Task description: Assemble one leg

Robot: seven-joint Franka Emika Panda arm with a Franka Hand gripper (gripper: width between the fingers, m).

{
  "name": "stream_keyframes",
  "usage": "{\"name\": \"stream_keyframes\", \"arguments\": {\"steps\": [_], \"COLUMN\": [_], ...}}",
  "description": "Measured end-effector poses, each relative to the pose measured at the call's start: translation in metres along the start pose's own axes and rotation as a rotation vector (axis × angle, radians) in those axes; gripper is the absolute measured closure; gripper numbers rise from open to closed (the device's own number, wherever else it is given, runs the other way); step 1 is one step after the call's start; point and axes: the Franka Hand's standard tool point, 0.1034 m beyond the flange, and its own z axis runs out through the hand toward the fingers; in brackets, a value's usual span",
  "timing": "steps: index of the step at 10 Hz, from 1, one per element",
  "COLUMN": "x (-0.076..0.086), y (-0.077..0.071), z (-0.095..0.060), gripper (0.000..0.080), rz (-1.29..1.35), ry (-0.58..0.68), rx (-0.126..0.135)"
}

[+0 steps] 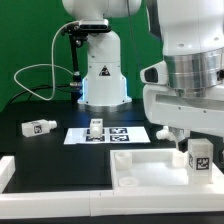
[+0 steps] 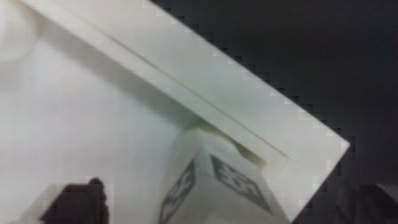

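Observation:
A leg [image 1: 198,158], a short white peg with a black-and-white tag, stands upright at the corner of the large white panel [image 1: 140,172] on the exterior view's right. My gripper [image 1: 192,142] hangs right over it. In the wrist view the leg [image 2: 217,180] sits between my two dark fingertips [image 2: 75,202], with a gap showing on each side, so the gripper is open around it. The panel's raised rim [image 2: 196,85] runs diagonally past the leg. Three more legs show: two [image 1: 40,127] on the black table and one [image 1: 96,128] on the marker board.
The marker board [image 1: 120,134] lies flat in the middle of the black table behind the panel. The robot's base [image 1: 102,75] stands at the back with a cable [image 1: 35,75] looping to the exterior view's left. A white ledge [image 1: 5,170] lies at the left edge.

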Motion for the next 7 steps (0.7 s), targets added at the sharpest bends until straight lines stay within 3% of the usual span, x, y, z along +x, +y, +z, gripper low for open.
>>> {"name": "stream_keyframes", "arguments": {"steps": [2, 3, 5, 6, 7], "x": [0.0, 0.0003, 0.0021, 0.0021, 0.0021], "y": [0.0001, 0.0002, -0.0001, 0.0, 0.0], "z": [-0.0001, -0.0001, 0.0006, 0.0007, 0.0007], "gripper": [0.0151, 0.0151, 0.0151, 0.0178, 0.0311], "rz": [-0.144, -0.384, -0.404, -0.4, -0.4], "ry": [0.006, 0.031, 0.04, 0.04, 0.04], "rx": [-0.007, -0.038, -0.029, -0.029, -0.029]}}
